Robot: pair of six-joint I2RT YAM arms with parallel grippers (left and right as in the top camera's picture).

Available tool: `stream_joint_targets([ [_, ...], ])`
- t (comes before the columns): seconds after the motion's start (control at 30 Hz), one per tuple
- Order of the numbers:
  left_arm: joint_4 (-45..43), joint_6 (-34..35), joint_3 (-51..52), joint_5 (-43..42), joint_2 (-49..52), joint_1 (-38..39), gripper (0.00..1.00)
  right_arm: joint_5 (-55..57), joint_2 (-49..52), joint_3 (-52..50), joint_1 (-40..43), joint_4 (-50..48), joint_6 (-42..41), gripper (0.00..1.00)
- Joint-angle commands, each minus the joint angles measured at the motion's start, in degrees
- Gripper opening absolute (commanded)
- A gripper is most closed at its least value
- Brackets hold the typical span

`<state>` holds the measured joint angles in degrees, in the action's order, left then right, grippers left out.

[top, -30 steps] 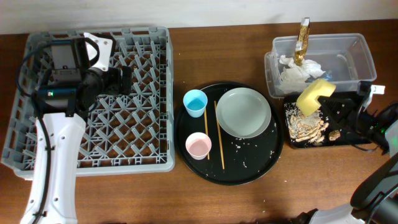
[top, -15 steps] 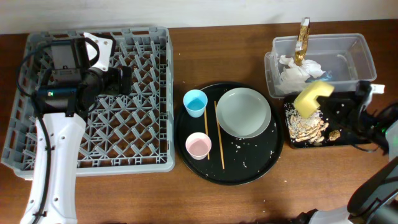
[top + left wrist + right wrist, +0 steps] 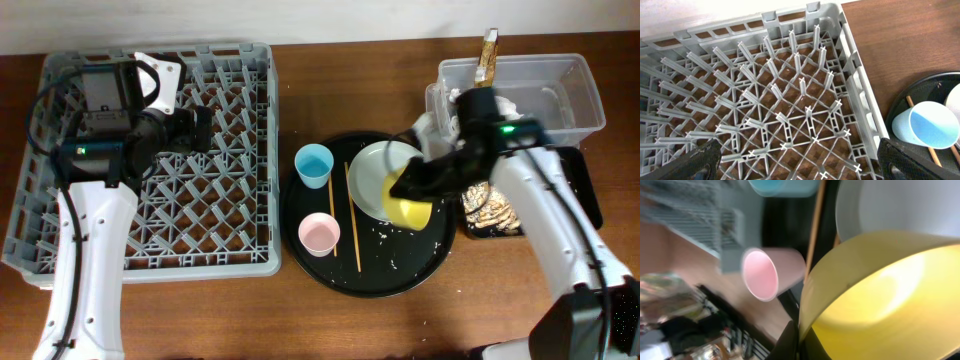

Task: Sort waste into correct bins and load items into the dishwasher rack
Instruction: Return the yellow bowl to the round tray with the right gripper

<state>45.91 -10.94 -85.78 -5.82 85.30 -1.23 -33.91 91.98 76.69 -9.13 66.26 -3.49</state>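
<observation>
My right gripper (image 3: 403,188) is shut on the rim of the yellow bowl (image 3: 412,208), which hangs tilted over the right edge of the pale grey plate (image 3: 378,178). In the right wrist view the bowl (image 3: 880,295) fills the lower right of the frame, with the jaws (image 3: 800,341) pinching its rim. The blue cup (image 3: 314,164), pink cup (image 3: 319,234) and chopsticks (image 3: 353,215) lie beside the plate. My left gripper (image 3: 807,167) stands open over the empty dishwasher rack (image 3: 255,150). The clear tub (image 3: 575,95) holds the napkin (image 3: 500,108) and wrapper (image 3: 488,55). Food scraps (image 3: 490,212) lie in the black bin (image 3: 588,190).
The plate, cups and chopsticks sit on a large round black tray (image 3: 400,282) scattered with rice grains. The rack wall (image 3: 855,80) runs close to the blue cup (image 3: 930,125). Bare wooden table lies in front of the rack and tray.
My right arm has swung left, carrying the yellow bowl from above the black bin to over the plate on the round tray. The left arm has not moved.
</observation>
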Motion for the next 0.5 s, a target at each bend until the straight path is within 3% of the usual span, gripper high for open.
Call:
stream_joint_targets([
  [0.0, -0.13, -0.52, -1.2, -0.83, 0.31, 0.22, 1.0, 18.45, -0.2, -1.38, -8.44, 2.73, -12.44, 0.04],
  [0.1, -0.13, -0.52, -1.2, -0.83, 0.31, 0.22, 0.99, 23.89, 0.33, -5.25, -14.27, 1.46, -19.04, 0.04],
  [0.27, -0.13, -0.52, -1.2, -0.83, 0.31, 0.22, 1.0, 24.72, 0.39, -13.16, -15.72, -6.14, -22.14, 0.05],
  [0.37, -0.13, -0.52, -1.2, -0.83, 0.31, 0.22, 1.0, 24.72, 0.39, -14.64, -15.72, -9.55, -22.05, 0.29],
  [0.4, -0.13, -0.52, -1.2, -0.83, 0.31, 0.22, 1.0, 24.68, 0.39, -14.64, -15.72, -10.03, -22.05, 0.34],
  [0.47, -0.13, -0.52, -1.2, -0.83, 0.31, 0.22, 0.99, 24.46, 0.37, -14.36, -15.58, -10.84, -21.84, 0.35],
])
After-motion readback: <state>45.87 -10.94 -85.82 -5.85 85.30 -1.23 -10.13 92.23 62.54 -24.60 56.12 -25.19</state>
